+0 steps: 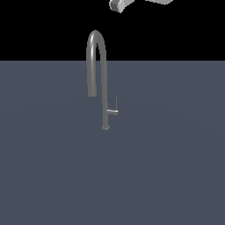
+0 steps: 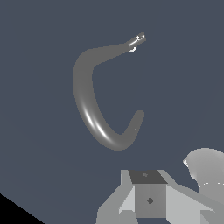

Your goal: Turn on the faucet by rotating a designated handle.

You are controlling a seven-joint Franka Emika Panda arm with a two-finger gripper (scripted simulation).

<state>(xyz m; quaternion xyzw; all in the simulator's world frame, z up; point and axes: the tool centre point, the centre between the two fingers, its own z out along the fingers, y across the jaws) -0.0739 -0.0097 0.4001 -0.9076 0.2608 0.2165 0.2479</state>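
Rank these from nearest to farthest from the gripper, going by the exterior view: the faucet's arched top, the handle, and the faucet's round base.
The gripper is partly cropped at the exterior view's top edge.
1. Arched top of the faucet: just below the gripper, toward that view's left.
2. Handle: far lower, on the stem's right side in that view.
3. Round base: lowest, resting on the surface.

A flat, featureless slate-blue floor point(image 1: 167, 176) fills the near and middle ground from left to right, evenly lit without distinct shadows, and ends at a straight far edge against a plain black backdrop point(image 1: 39, 30).
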